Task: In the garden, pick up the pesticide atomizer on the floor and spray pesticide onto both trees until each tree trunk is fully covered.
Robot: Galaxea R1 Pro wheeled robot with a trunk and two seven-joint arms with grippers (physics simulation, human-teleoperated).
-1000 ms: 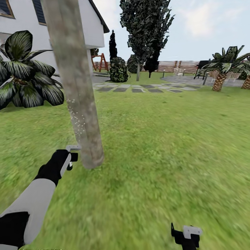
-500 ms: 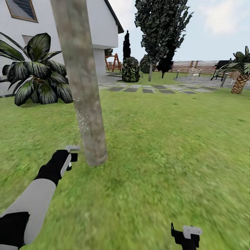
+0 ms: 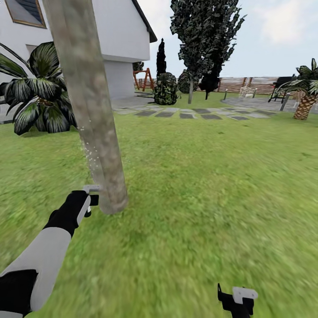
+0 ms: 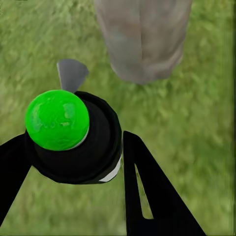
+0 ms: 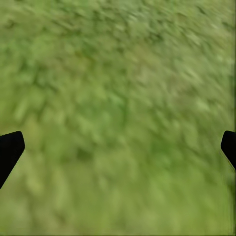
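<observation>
Now the left gripper clamps the atomizer beside the tree trunk. White specks, perhaps spray, dot it. Right gripper spread, empty

A broad-leaved dark green plant stood at the far left, close against the building. Farther back rose a slim black conifer with a rounded dark shrub just beside it, and a red wooden frame (perhaps a swing). At the right edge stood a short palm with a cross-hatched brown trunk.

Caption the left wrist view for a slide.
Left gripper clamps the green-capped atomizer beside the tree trunk.
</observation>
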